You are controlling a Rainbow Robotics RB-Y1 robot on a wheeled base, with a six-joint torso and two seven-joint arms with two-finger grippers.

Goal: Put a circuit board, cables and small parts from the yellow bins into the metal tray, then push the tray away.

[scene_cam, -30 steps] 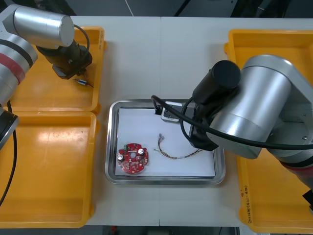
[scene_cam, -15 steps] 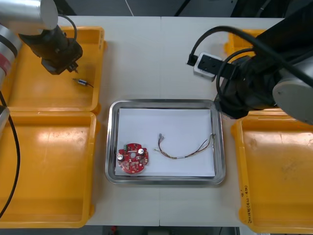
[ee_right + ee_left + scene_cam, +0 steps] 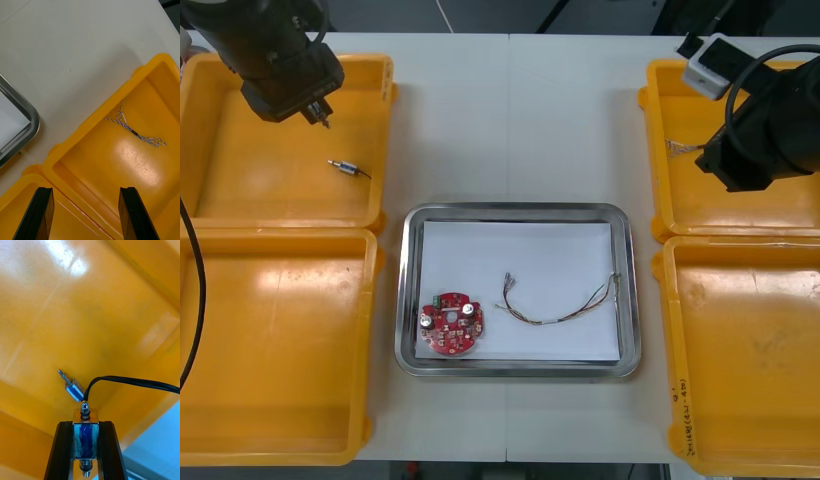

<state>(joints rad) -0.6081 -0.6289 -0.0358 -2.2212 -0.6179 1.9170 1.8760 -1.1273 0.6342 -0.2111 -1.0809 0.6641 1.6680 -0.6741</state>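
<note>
Blue-bodied small metal part (image 3: 85, 435), black-wired

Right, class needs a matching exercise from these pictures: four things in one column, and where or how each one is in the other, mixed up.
1. circuit board
2. blue and white cable
3. left gripper
4. right gripper

A. open, above the far right bin
B. lying in the far right bin
C. in the tray
D. shut on a small metal part

Pairs: 1-C, 2-B, 3-D, 4-A

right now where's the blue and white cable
In the right wrist view the twisted blue and white cable lies in the far right yellow bin, beyond the right pincer.
</note>
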